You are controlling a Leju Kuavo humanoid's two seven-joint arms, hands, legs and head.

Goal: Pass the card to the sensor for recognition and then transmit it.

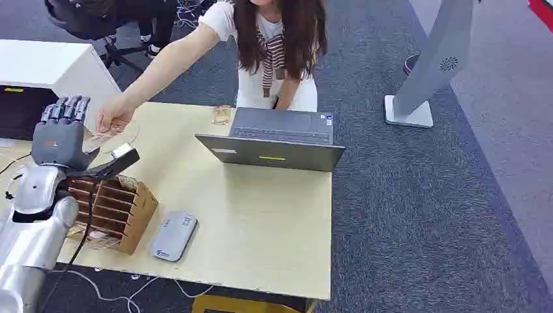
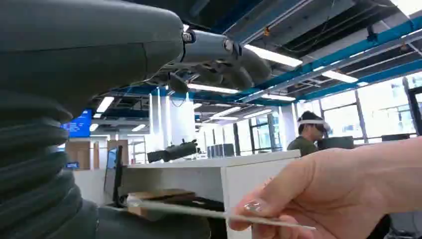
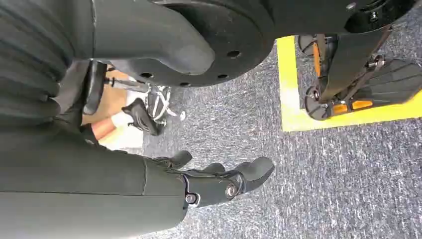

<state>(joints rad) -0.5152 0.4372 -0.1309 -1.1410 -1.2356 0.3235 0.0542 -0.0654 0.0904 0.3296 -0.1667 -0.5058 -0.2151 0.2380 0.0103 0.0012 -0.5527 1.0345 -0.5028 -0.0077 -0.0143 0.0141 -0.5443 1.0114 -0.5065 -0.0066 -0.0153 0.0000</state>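
The robot's left hand (image 1: 62, 134) is raised above the near left corner of the table (image 1: 261, 222), fingers pointing up and apart, thumb sticking out to the side. Nothing is actually gripped in it as far as the head view shows. In the left wrist view the card (image 2: 219, 215) is edge-on, a thin pale sliver, and it's pinched by the person's hand (image 2: 318, 194), with its free end reaching toward the robot's palm. So the card is sitting between the two hands, the person's side clearly holding; whether the robot's thumb touches it can't be made out.

The right hand (image 3: 219, 181) hangs down by the floor, fingers loosely curled, holding nothing.

Handling-wise, the card looks light, flat, fairly stiff and probably slick, so a thumb-against-finger pinch on the free short edge seems the way to go, leaving most of the face bare for reading.

Further out: a cardboard slot rack (image 1: 114, 212) sits right below the left hand, the grey sensor (image 1: 173, 236) lies just beside it, and a laptop (image 1: 277, 140) sits in front of the person (image 1: 274, 45).
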